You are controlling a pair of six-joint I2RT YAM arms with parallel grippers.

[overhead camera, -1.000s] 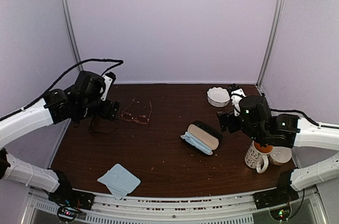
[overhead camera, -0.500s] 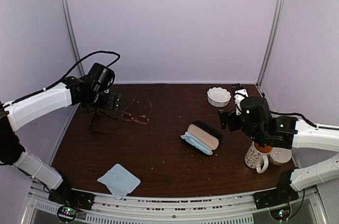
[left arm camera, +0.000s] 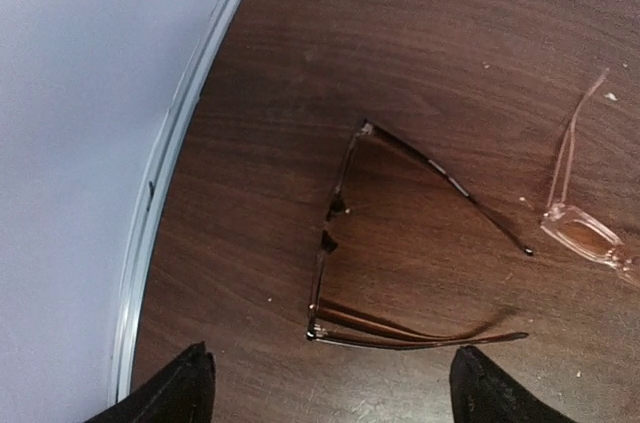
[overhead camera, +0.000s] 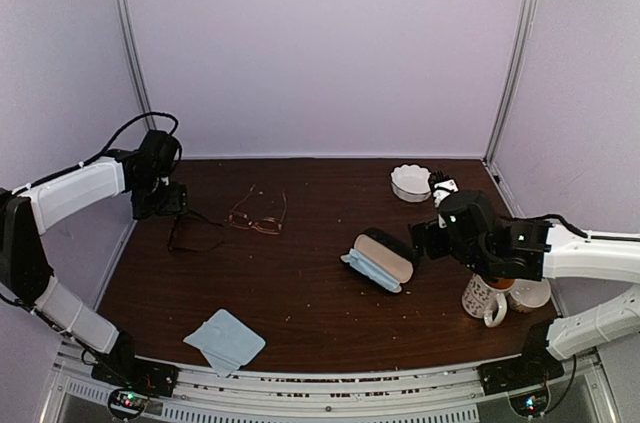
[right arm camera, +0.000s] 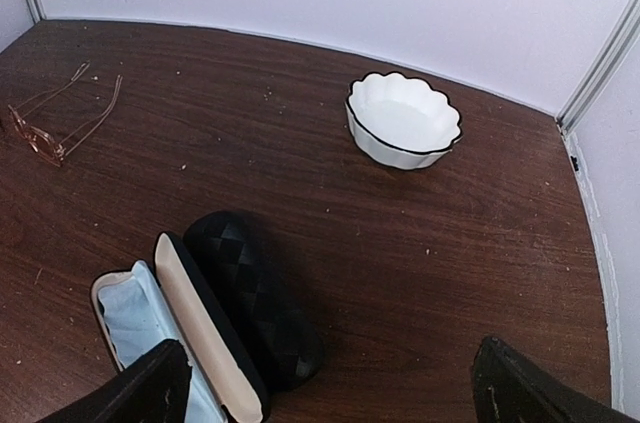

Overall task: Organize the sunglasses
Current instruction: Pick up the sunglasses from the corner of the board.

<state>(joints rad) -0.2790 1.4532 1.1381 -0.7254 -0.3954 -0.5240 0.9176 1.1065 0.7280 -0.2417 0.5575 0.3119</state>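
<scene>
My left tool hangs open over the dark-framed sunglasses at the counter's far left, with the copper pair nearby to the right. The frame is thin and flat, so I judge a pinch could skid it. My right tool is open and empty.

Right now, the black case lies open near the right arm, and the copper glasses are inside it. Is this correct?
Not quite. The black case does lie open, but the copper glasses are not inside it. They lie on the table far to its left, as the top view shows.
</scene>
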